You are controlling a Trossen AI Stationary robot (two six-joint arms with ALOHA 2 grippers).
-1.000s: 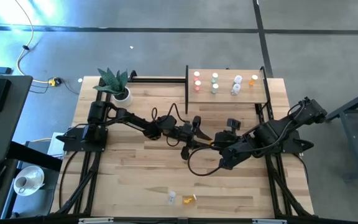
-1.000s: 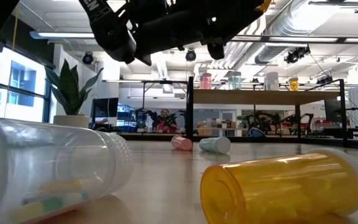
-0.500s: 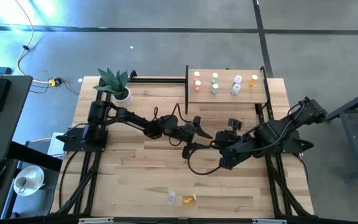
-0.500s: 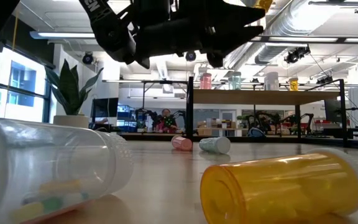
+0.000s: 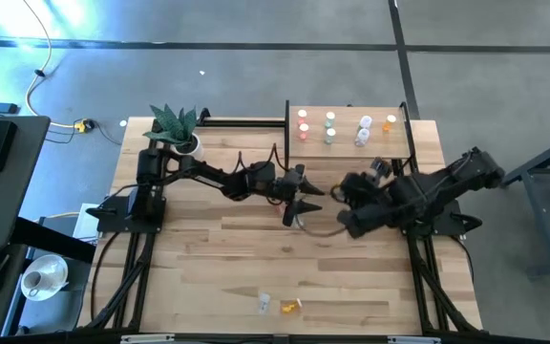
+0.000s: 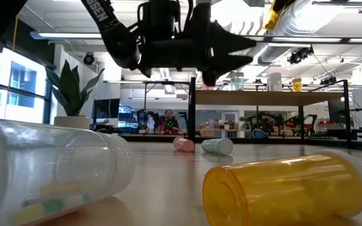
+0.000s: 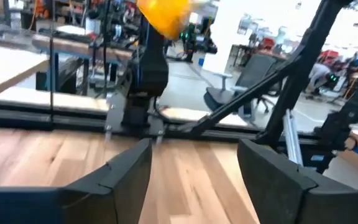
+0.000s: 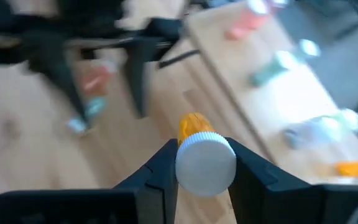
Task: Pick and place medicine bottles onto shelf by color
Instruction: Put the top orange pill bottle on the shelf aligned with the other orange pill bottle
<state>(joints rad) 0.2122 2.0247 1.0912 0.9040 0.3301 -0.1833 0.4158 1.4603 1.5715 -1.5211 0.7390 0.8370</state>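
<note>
Near the shelf (image 5: 351,134), the right hand (image 8: 205,163) pinches an orange bottle (image 8: 199,155), best set upright beside the shelf's orange one; left hand (image 7: 194,163) spread.

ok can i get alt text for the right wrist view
The right claw is shut on an orange medicine bottle, its white cap facing the camera. Beyond it the light-wood shelf carries red, green, clear and orange bottles, and the left arm's dark fingers hang over the table, where two more bottles lie.
</note>
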